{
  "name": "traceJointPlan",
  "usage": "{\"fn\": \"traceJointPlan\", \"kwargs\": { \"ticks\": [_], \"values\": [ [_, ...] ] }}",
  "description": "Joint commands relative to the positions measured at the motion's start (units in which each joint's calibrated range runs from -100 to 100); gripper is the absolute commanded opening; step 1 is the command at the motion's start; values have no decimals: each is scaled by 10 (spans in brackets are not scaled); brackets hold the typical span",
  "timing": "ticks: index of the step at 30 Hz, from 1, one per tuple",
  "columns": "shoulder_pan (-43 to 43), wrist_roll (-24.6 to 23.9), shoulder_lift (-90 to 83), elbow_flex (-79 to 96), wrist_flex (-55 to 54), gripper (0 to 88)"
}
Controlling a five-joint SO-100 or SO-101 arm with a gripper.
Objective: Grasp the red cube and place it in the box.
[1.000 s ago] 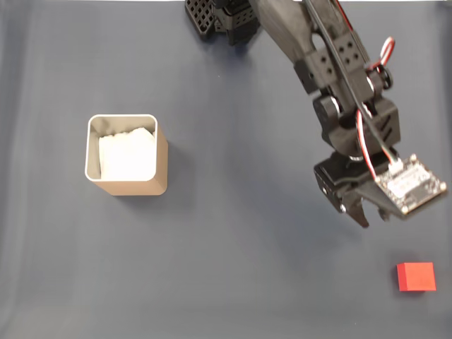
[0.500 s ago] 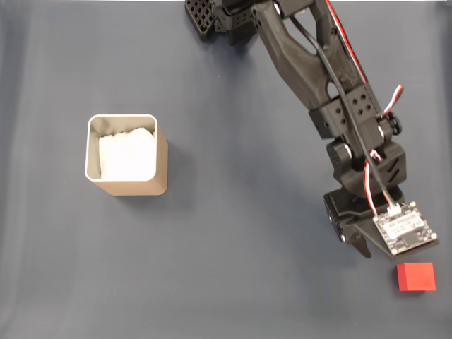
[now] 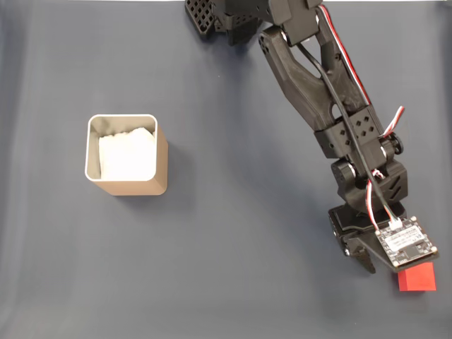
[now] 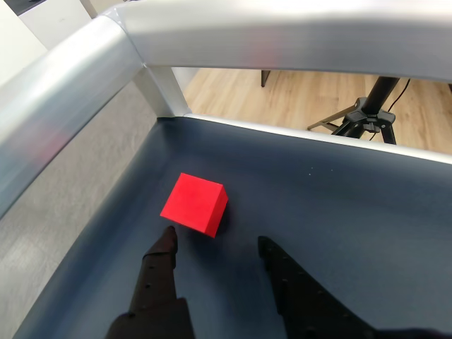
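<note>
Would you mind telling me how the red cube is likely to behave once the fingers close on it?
The red cube looks rigid with flat, plain faces, so it should sit still rather than roll. It sits turned relative to the open gripper, so it may twist as the fingers close. Being small, it probably lifts easily.

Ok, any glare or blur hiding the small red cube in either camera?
Fixed view: even light, sharp, but the arm's hand overlaps the small bright red cube. Wrist view: cube crisp with a soft shadow; the silver metal frame rail up top is blurred and glary.
</note>
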Motion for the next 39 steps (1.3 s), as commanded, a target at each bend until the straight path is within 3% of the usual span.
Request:
{"fn": "traceJointPlan", "kwargs": {
  "ticks": [1,11,39],
  "values": [
    [-9,9,8,-47,0,314],
    [-19,22,73,-100,-5,335],
    [-29,-5,211,-259,-20,369]
  ]
}}
